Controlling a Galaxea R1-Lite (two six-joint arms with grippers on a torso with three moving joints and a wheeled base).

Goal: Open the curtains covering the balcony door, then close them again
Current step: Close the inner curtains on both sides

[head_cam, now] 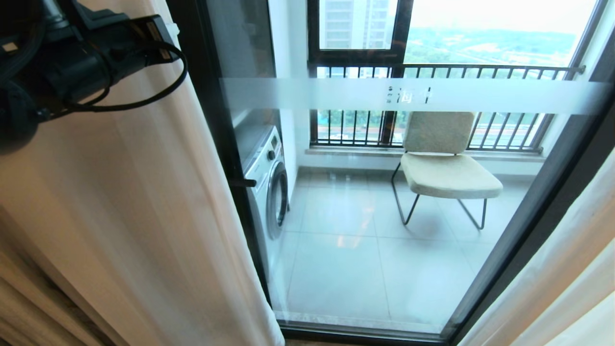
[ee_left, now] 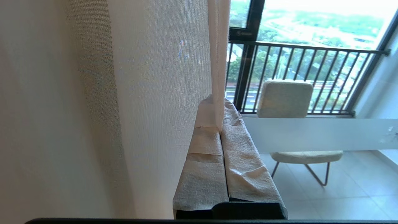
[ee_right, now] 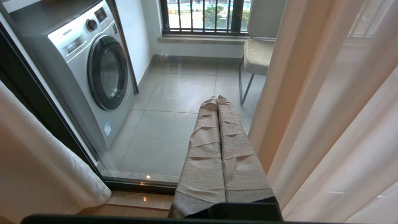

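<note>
**Curtain edge pinched, door glass bare**

The left gripper (ee_left: 221,124) is clamped on the edge of the sheer left curtain (head_cam: 144,202), likely to drag it along. The right gripper (ee_right: 216,102) hangs closed and empty beside the right curtain (ee_right: 326,109). Between them the balcony door (head_cam: 384,240) stands uncovered. Behind it, a washing machine (ee_right: 93,68) reads SAMSUNG; a chair (head_cam: 444,163) sits farther back.

2 curtains: left (head_cam: 144,216), right (head_cam: 552,288). 1 balcony door (head_cam: 230,144) with 1 frosted band (head_cam: 480,96). 1 washing machine (head_cam: 266,182). 1 chair (head_cam: 444,168). 1 railing (head_cam: 447,69). 2 grippers: left gripper (ee_left: 221,124), right gripper (ee_right: 217,101).
</note>
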